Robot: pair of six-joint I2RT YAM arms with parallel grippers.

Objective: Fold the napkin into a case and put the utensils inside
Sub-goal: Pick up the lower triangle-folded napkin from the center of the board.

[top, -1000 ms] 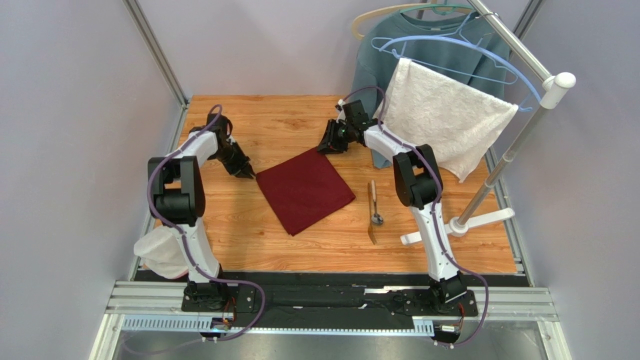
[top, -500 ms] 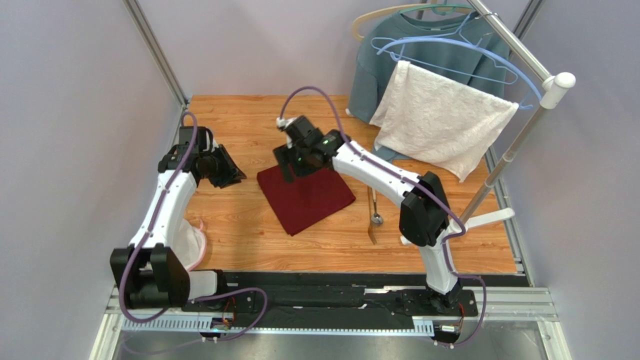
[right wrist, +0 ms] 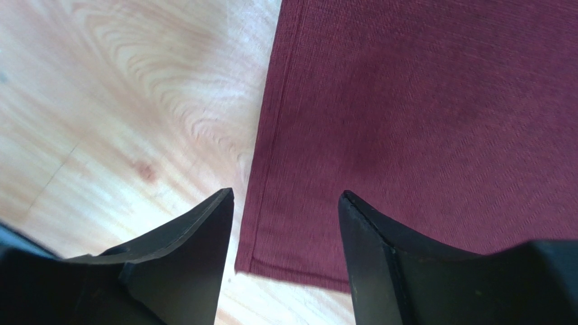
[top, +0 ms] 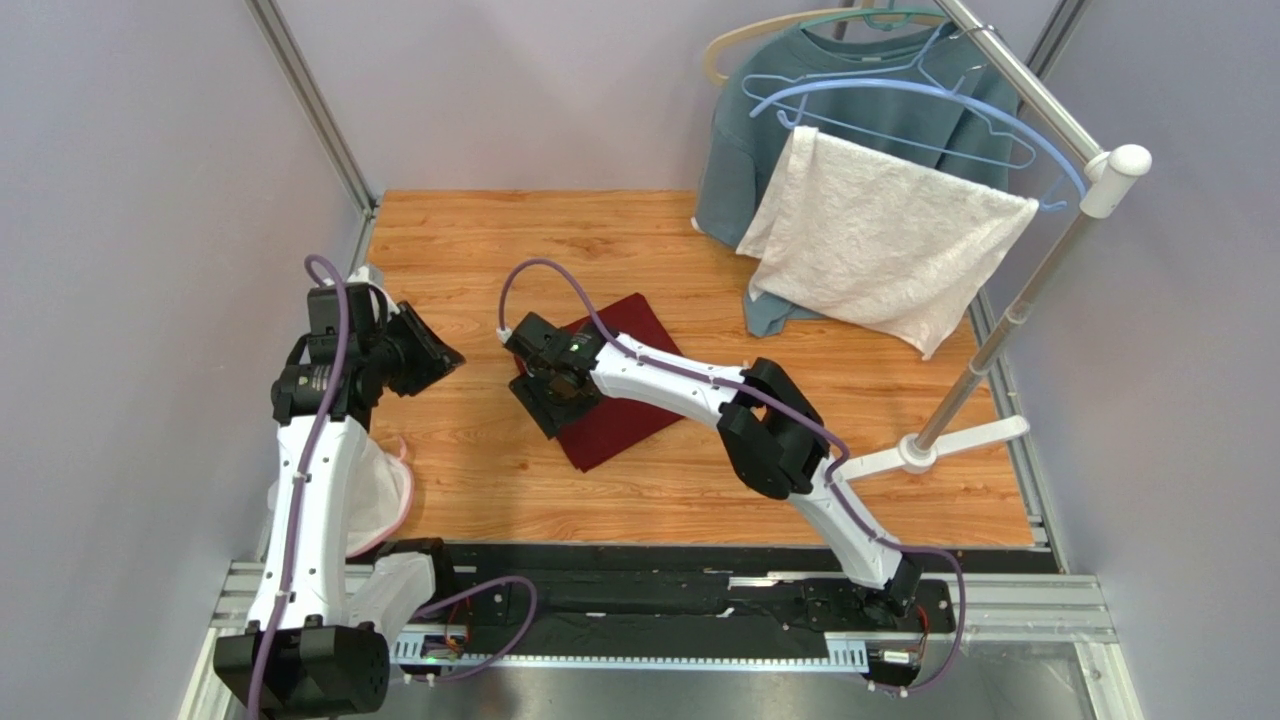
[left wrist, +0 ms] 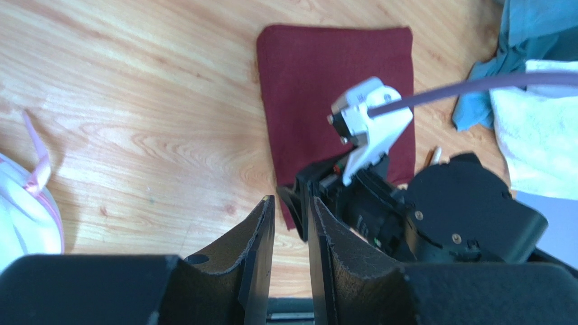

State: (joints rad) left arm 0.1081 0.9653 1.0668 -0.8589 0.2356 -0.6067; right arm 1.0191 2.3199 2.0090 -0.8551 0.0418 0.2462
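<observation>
The maroon napkin [top: 619, 432] lies flat on the wooden table [top: 496, 240], partly under my right arm. It also shows in the left wrist view [left wrist: 325, 68] and the right wrist view [right wrist: 420, 101]. My right gripper [top: 544, 398] is open and empty, low over the napkin's near left corner [right wrist: 286, 196]. One finger [right wrist: 183, 250] is over bare wood and the other is over the cloth. My left gripper [top: 428, 350] hangs to the left of the napkin, apart from it. Its jaws [left wrist: 292, 200] stand nearly together and hold nothing. The utensils are hidden behind my right arm. Only a slim pale tip [left wrist: 436, 154] shows.
A white textured towel [top: 887, 240] and a grey-blue sweatshirt [top: 751, 135] hang on a rack at the back right. The rack's pole [top: 1037, 285] and foot [top: 962, 438] stand on the right side. A white bag with pink trim [top: 361, 495] lies at the near left.
My right arm has swung from the back of the table down to the napkin's left corner and now covers the utensils. My left arm has drawn back to the left, away from the napkin.
</observation>
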